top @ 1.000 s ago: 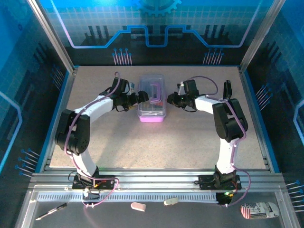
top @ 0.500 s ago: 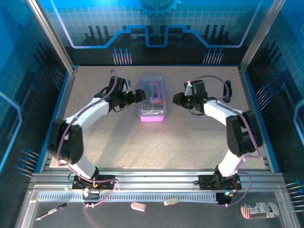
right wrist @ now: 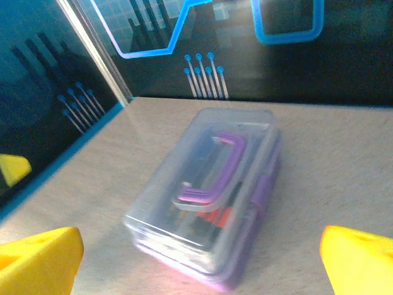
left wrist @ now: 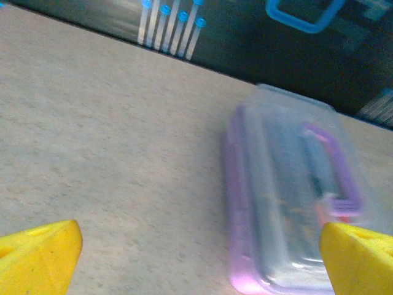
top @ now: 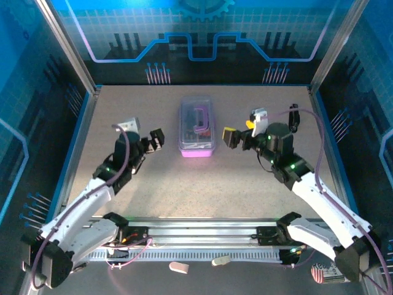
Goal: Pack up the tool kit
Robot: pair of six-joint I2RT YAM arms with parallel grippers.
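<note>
**Odds and ends around my bench**

My speckled bench (top: 215, 184) carries a black oblong object (top: 294, 117) near its far right corner. On the grey ledge (top: 258, 281) nearest me lie a pen (top: 66, 273), a pinkish-white block (top: 178, 267), a cream block (top: 221, 260) and a striped packet (top: 331, 271).

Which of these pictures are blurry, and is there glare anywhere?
Left wrist view: the case is smeared, its edges soft. Right wrist view: milder blur on it, with bright glare on the blue back wall. Top view: sharp and evenly lit, with blue-tinted surroundings around the table.
</note>
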